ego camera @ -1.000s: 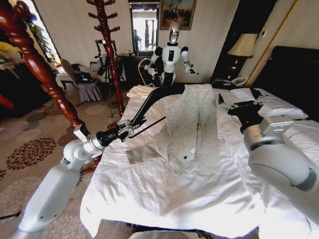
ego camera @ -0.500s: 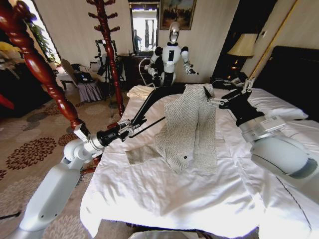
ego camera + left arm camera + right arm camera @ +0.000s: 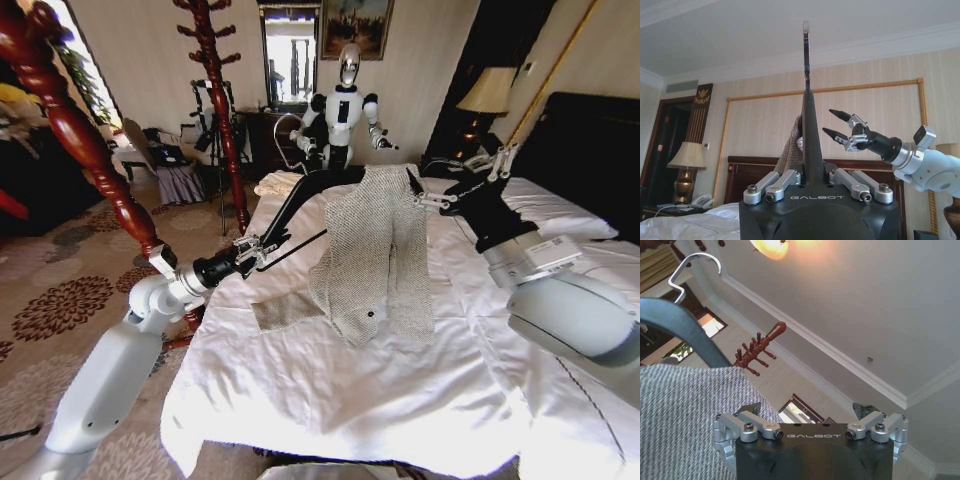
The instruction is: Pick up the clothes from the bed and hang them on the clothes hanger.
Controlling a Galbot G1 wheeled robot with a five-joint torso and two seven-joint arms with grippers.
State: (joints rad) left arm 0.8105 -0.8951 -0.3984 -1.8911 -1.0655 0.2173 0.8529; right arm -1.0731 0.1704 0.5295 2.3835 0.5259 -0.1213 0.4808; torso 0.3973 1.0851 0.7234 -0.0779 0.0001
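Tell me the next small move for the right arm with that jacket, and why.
Probably ease the right gripper, open beside the jacket's shoulder, inward to pinch the knit and draw it over the black hanger. The left gripper holds the hanger; the jacket drapes over one end only, its lower part lying on the bed.

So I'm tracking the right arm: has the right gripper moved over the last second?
Yes. The right gripper has moved left toward the hanger, reaching the jacket shoulder.

2 wooden pole racks (image 3: 215,95), 2nd robot (image 3: 340,115) by mirror (image 3: 290,55), lamp (image 3: 488,92) w/ phone.
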